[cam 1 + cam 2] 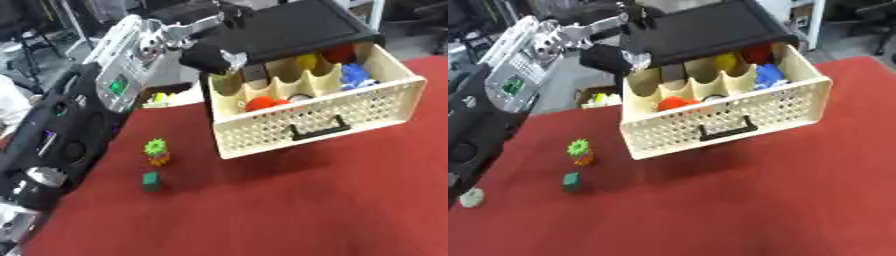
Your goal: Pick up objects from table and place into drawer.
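A cream perforated drawer (350, 107) with a black handle (319, 131) stands pulled out of a black cabinet (289, 30) over the red table. Its compartments hold a red thing (261, 103), a yellow thing (305, 61), a blue thing (354, 75) and another red one (339, 52). On the table to the left lie a green toothed piece on an orange base (157, 151) and a dark green block (151, 181). My left arm reaches in from the left. Its hand (210, 58) is at the cabinet's front left corner, at its top edge.
The red table cloth (306, 210) stretches across the front and right. A small pale round thing (472, 197) lies near the table's left edge. A box with yellow and green items (601, 98) shows behind the table. My left arm's black links (52, 140) run along the left side.
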